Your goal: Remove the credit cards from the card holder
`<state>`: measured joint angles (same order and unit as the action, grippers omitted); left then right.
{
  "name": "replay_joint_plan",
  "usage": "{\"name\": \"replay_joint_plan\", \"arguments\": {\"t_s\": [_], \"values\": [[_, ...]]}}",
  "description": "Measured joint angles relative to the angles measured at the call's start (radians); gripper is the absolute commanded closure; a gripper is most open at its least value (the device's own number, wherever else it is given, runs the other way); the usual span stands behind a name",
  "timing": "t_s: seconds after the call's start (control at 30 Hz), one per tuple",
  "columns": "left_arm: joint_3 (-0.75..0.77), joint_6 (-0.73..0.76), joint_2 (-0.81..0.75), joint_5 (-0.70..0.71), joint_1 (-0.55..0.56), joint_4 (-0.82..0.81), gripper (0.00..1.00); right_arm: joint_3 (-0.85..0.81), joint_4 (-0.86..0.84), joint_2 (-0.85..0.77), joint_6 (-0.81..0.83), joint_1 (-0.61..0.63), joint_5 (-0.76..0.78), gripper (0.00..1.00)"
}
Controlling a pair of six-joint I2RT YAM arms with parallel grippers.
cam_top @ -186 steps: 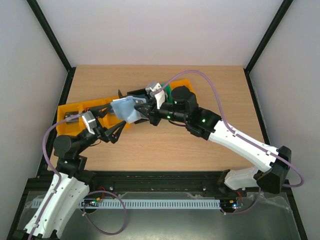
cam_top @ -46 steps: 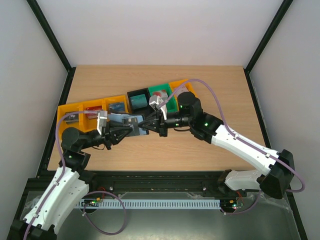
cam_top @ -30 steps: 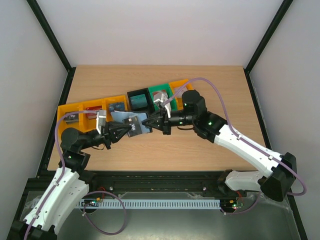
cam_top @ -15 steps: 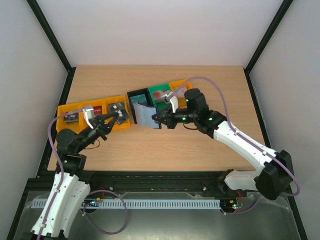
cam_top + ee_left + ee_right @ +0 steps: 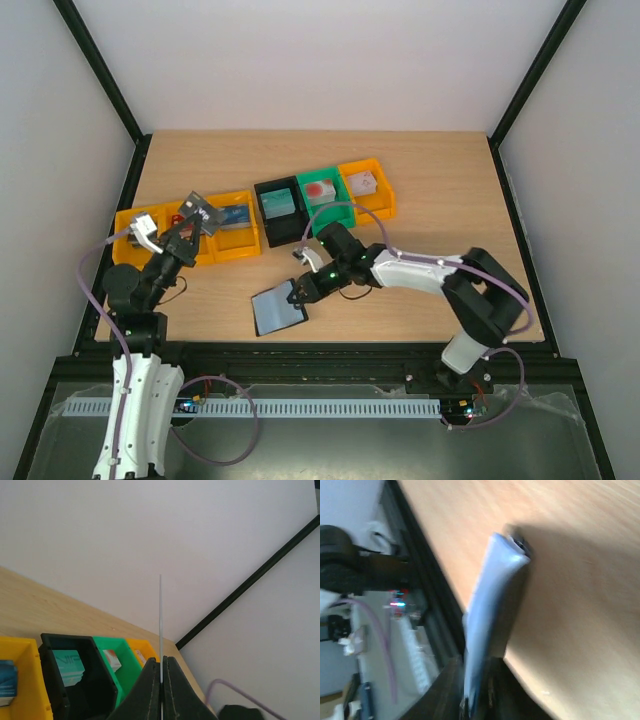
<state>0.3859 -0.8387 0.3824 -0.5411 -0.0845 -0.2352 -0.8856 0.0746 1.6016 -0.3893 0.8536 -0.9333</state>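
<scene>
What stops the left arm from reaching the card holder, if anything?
Probably no reach yet: the left gripper is shut on a credit card over the yellow bins, and the right gripper holds the card holder.

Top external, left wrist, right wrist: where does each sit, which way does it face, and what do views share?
Top external: above, behind the bases, looking down on the table; both arms show.
Left wrist: along its fingers, pinching a card, toward the far bins.
Right wrist: along its fingers and the holder, toward the near edge.
Shared: bins, top and left; holder, top and right.
</scene>
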Motion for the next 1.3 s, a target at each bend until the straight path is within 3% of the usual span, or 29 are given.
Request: {"name": "replay_joint_plan", "arguments": {"t_s": [0.17, 0.3, 0.4, 0.5, 0.6, 0.73, 0.8, 0.9, 1.0, 1.03, 1.1, 1.13, 1.27, 1.3], "values": [[-0.011, -0.016, -0.013, -0.008, 0.0, -0.001, 0.98, 0.003, 0.11, 0.088, -0.036, -0.068, 0.206, 0.49], [-0.047, -0.034, -0.021, -0.045, -0.009, -0.01, 0.98, -0.026, 0.216, 0.003, -0.011, -0.095, 0.453, 0.41], [-0.053, -0.06, -0.005, -0.101, -0.013, -0.043, 0.98, -0.089, 0.229, -0.11, 0.048, -0.078, 0.528, 0.26], [-0.067, -0.112, 0.013, -0.187, -0.013, -0.151, 0.98, -0.117, 0.105, -0.241, 0.094, -0.048, 0.449, 0.2], [-0.095, -0.156, 0.013, -0.261, -0.012, -0.245, 0.98, -0.103, -0.145, -0.314, 0.066, -0.019, 0.309, 0.2], [-0.101, -0.199, 0.008, -0.345, -0.012, -0.345, 0.98, -0.102, -0.462, -0.254, -0.056, 0.005, 0.17, 0.2], [-0.101, -0.222, 0.003, -0.379, -0.012, -0.399, 0.98, -0.109, -0.539, -0.203, -0.096, 0.016, 0.133, 0.21], [-0.101, -0.245, -0.003, -0.416, -0.011, -0.455, 0.98, -0.126, -0.582, -0.142, -0.13, 0.025, 0.1, 0.27], [-0.101, -0.251, -0.009, -0.439, -0.002, -0.475, 0.98, -0.145, -0.591, -0.112, -0.143, 0.048, 0.077, 0.42], [-0.101, -0.25, -0.009, -0.443, 0.002, -0.476, 0.98, -0.158, -0.587, -0.105, -0.14, 0.057, 0.073, 0.52], [-0.101, -0.249, -0.008, -0.446, 0.01, -0.473, 0.98, -0.195, -0.578, -0.089, -0.124, 0.079, 0.063, 0.85], [-0.101, -0.248, -0.007, -0.446, 0.013, -0.473, 0.98, -0.209, -0.575, -0.085, -0.121, 0.09, 0.058, 0.96], [-0.091, -0.241, -0.003, -0.451, 0.027, -0.479, 0.94, -0.222, -0.563, -0.084, -0.116, 0.1, 0.061, 0.98], [-0.09, -0.235, 0.0, -0.45, 0.031, -0.468, 0.75, -0.224, -0.558, -0.084, -0.115, 0.099, 0.059, 0.98]]}}
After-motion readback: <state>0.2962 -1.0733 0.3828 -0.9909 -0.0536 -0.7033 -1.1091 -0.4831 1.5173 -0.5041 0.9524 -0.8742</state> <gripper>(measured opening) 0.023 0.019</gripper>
